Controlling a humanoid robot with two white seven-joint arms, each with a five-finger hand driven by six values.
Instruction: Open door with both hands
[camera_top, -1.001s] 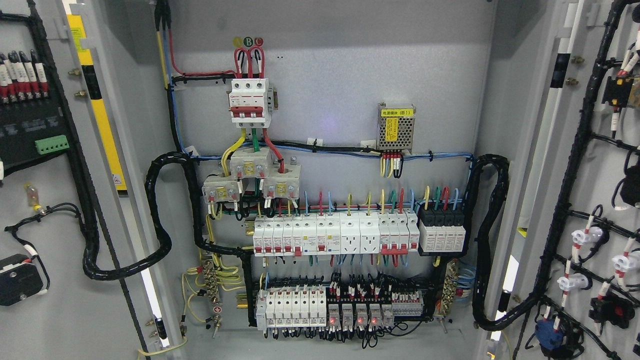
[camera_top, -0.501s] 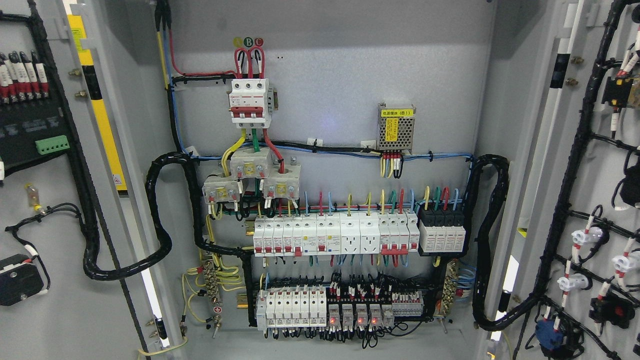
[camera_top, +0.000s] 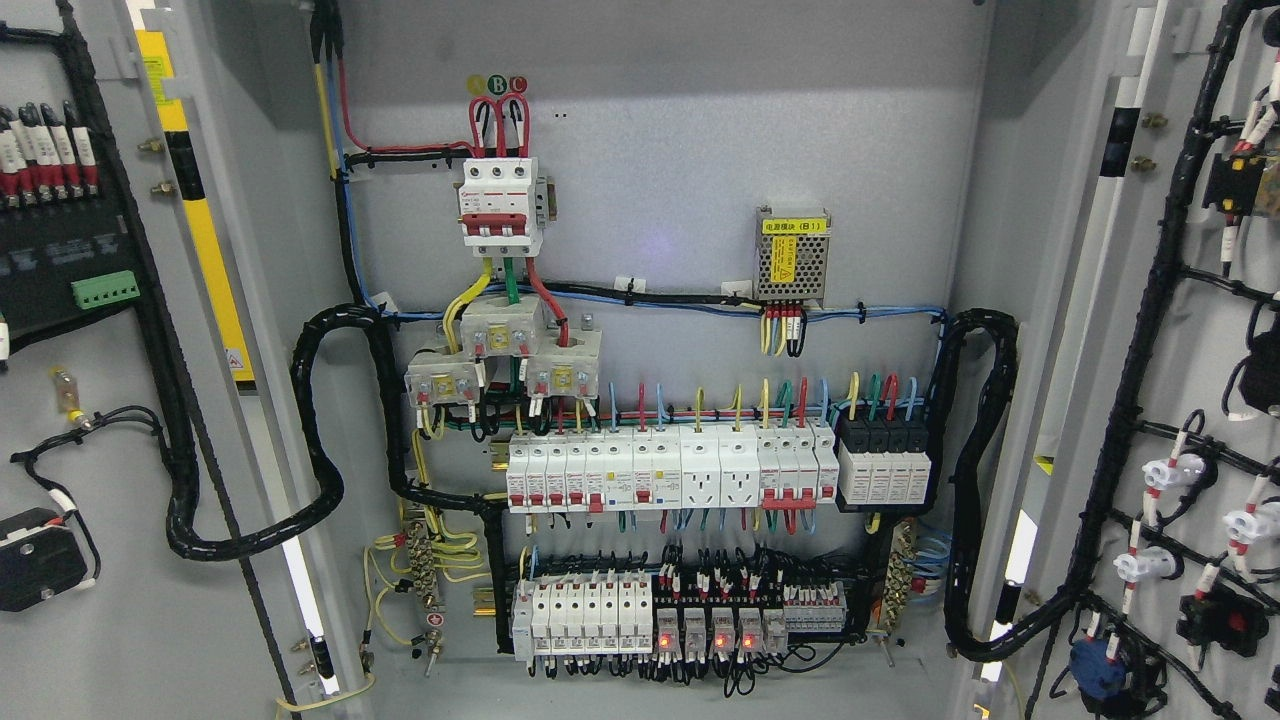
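Both doors of the grey electrical cabinet stand swung wide. The left door (camera_top: 110, 600) shows its inner face with black wiring at the picture's left edge. The right door (camera_top: 1200, 360) shows its inner face with cable looms and white connectors at the right edge. Between them the cabinet's back panel (camera_top: 660, 130) is fully exposed. Neither of my hands nor any part of my arms shows in the head view.
On the back panel sit a red-and-white main breaker (camera_top: 498, 205), a small power supply (camera_top: 793, 255), rows of white breakers (camera_top: 670, 470) and lower relays (camera_top: 680, 615). Thick black cable conduits (camera_top: 330, 430) loop from each door to the panel.
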